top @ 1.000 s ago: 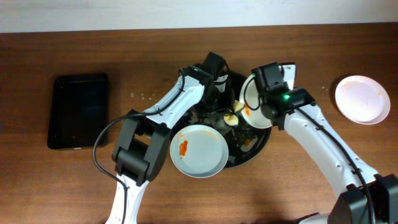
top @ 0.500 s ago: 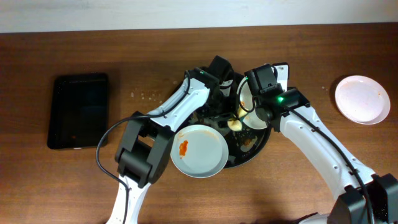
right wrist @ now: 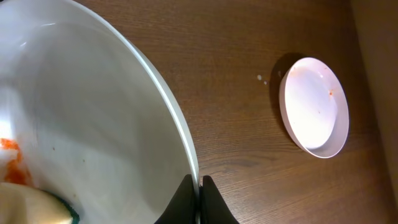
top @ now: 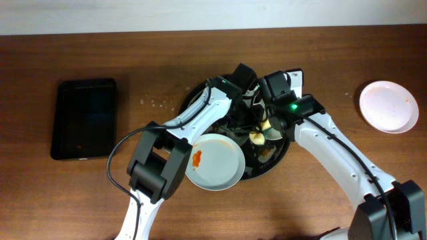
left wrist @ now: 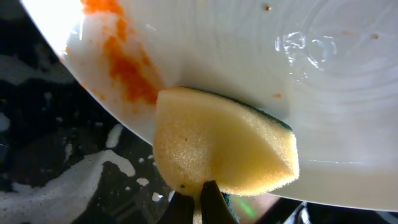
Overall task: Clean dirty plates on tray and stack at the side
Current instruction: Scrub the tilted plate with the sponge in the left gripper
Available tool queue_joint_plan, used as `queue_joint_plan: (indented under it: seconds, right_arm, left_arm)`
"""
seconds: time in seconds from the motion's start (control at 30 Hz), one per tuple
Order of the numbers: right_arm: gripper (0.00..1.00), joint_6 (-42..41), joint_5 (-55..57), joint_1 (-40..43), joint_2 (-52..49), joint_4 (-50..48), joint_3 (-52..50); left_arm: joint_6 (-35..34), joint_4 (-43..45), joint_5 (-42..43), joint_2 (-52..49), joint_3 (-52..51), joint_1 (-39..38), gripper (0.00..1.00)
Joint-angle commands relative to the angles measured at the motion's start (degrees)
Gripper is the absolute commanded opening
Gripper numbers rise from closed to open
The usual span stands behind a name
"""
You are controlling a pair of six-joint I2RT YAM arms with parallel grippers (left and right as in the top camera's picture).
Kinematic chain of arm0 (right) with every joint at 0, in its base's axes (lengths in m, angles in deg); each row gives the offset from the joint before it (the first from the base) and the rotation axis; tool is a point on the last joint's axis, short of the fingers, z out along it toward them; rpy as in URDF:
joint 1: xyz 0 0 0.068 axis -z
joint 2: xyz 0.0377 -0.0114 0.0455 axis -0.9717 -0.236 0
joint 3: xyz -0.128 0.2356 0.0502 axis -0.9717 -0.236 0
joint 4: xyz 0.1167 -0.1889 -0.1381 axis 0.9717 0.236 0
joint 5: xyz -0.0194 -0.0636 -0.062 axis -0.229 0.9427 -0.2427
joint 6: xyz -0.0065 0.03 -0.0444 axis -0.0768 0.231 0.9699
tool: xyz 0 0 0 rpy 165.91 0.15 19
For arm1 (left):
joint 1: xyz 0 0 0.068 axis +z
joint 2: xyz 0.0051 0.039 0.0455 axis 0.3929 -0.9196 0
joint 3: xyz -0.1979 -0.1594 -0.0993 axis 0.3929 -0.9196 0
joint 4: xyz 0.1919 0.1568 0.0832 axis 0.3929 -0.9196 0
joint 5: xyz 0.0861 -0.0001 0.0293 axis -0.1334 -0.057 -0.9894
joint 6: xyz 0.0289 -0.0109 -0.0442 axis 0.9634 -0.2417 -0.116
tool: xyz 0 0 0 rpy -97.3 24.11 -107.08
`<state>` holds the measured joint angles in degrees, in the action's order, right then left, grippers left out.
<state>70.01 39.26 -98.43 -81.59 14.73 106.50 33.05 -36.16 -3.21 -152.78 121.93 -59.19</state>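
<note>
left wrist cam, closest in: my left gripper (left wrist: 198, 202) is clamped tight on a yellow foam sponge block (left wrist: 224, 149) w/ a green scrub back. only the finger tips show at the bottom edge, the rest is cut off. sponge is pressed on the face of a tilted round white plate (left wrist: 267, 68), near its lower rim, just beside an orange-red sauce smear (left wrist: 127, 71). under that rim i see the round glossy black tray (left wrist: 31, 112), wet w/ white suds (left wrist: 68, 165); its edge is out of frame.

right wrist cam: my right gripper (right wrist: 199, 194) is pinched closed on the rim of that same plate, which fills the left half and runs off the frame. beyond the rim there's bare brown wooden table (right wrist: 249, 37) and a 2nd white plate (right wrist: 314, 106) lying alone, well apart, w/ a few tiny specks.

overhead: both wrists crowd over the far half of the tray, so the held plate is nearly all hidden and i can't read either grip from here. a 3rd white plate (top: 213, 163) w/ a red blob sits at the tray's near-left side, overlapping the rim; the left arm (top: 163, 160) covers its left edge. flat or propped, can't tell. 2nd plate is far right, close to the frame edge. a black rectangular tray (top: 85, 119) lies far left. open wood on both sides of the round tray and along the near side.
</note>
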Motion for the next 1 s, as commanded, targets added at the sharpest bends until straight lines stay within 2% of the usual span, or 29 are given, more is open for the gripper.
queue_joint_plan:
  seconds: [0.0,0.17,0.43,0.63,0.97]
  right_arm:
    - [0.04,-0.3,1.6,-0.5,-0.1,-0.2,1.5]
    - [0.04,-0.2,1.6,-0.5,-0.1,-0.1,1.5]
    - [0.04,-0.2,1.6,-0.5,-0.1,0.3,1.5]
    - [0.04,-0.2,1.6,-0.5,-0.1,0.5,1.5]
    - [0.04,-0.3,1.6,-0.5,-0.2,0.4,1.4]
  left_arm:
    - [2.1,0.2,-3.7,1.1,-0.3,0.1,0.00]
    - [2.0,1.5,-3.8,-3.6,-0.3,0.2,0.00]
    - [0.7,2.8,-10.1,-3.7,0.4,3.4,0.00]
    - [-1.2,4.6,-10.6,-3.7,0.4,7.3,0.00]
    - [-1.0,4.1,6.7,-2.7,4.3,8.4,0.00]
